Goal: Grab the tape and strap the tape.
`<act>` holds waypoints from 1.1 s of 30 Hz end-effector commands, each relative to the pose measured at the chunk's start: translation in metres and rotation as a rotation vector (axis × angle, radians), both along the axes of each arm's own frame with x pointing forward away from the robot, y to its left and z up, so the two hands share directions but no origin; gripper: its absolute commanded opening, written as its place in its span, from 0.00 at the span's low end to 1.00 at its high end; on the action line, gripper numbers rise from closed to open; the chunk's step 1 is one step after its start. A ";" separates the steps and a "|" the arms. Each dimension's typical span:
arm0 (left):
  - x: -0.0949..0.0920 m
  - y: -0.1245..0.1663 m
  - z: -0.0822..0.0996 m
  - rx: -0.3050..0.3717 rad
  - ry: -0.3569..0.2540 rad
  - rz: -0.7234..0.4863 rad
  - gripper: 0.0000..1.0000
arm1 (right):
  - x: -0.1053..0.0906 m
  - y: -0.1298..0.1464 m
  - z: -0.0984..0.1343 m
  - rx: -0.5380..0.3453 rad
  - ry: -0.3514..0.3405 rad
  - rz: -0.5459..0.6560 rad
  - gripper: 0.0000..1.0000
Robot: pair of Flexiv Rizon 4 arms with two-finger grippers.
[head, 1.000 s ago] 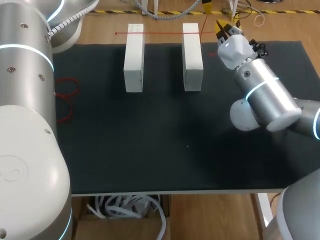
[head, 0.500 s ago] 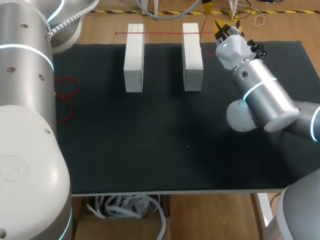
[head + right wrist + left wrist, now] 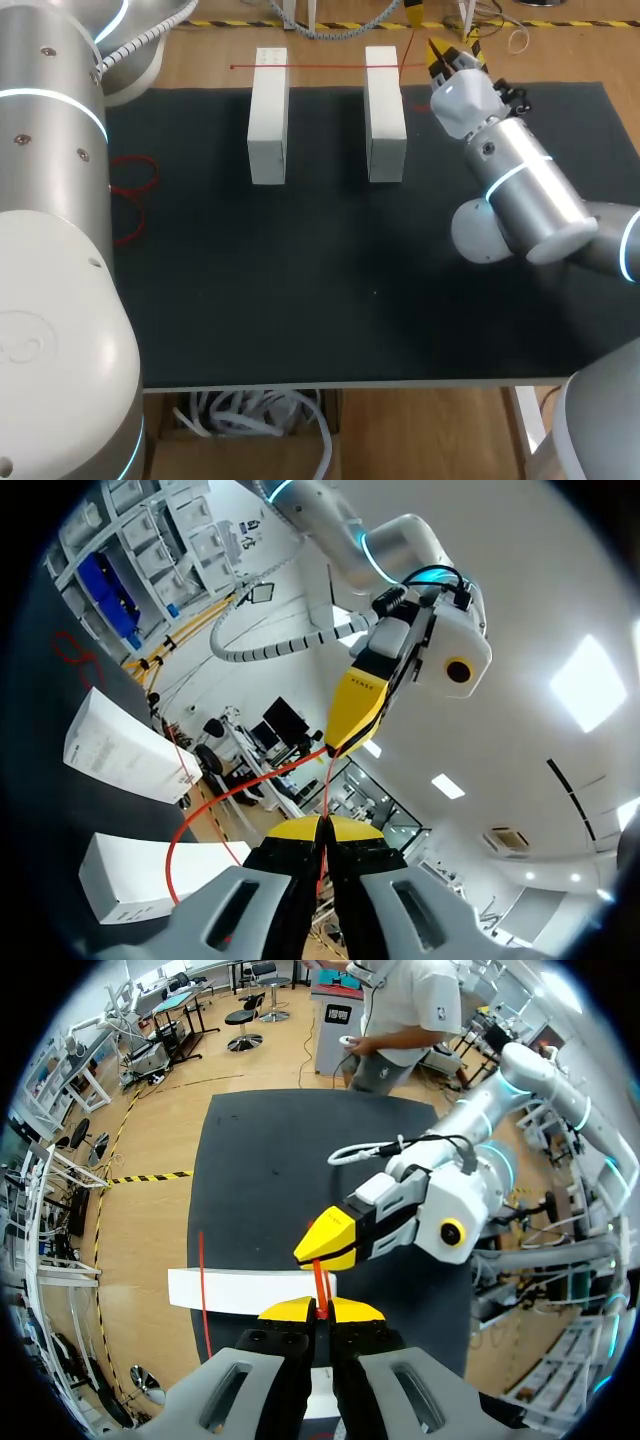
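Left pincer (image 3: 320, 1307) and right pincer (image 3: 322, 827) each pinch tape (image 3: 320, 67); I see them meeting far right, past block (image 3: 385, 115).

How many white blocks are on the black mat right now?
2: one white rectangular block at the far left-centre, the other beside it, nearer the right tool.

Left tool (image 3: 320, 1309) and right tool (image 3: 322, 829) both pinched closed, tips close together (right arm (image 3: 520, 185) stretched forward)
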State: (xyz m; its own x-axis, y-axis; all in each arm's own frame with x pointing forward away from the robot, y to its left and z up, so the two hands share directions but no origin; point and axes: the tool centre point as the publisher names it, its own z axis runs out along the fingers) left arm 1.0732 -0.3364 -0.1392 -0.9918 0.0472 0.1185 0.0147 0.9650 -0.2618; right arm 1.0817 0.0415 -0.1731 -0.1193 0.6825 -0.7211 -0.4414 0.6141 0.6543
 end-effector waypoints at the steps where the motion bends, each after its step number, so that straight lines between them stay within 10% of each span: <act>1: 0.001 -0.001 0.002 0.007 0.005 0.000 0.00 | -0.001 -0.001 0.001 -0.003 0.003 -0.008 0.00; 33: 0.001 -0.001 0.002 0.007 0.005 0.000 0.00 | -0.005 -0.006 0.000 -0.027 0.012 -0.018 0.00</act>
State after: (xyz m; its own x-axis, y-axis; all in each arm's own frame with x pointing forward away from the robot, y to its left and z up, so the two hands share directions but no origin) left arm 1.0732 -0.3365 -0.1392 -0.9918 0.0473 0.1185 0.0147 0.9650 -0.2617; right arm 1.0785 0.0367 -0.1751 -0.1121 0.6672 -0.7364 -0.4252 0.6377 0.6424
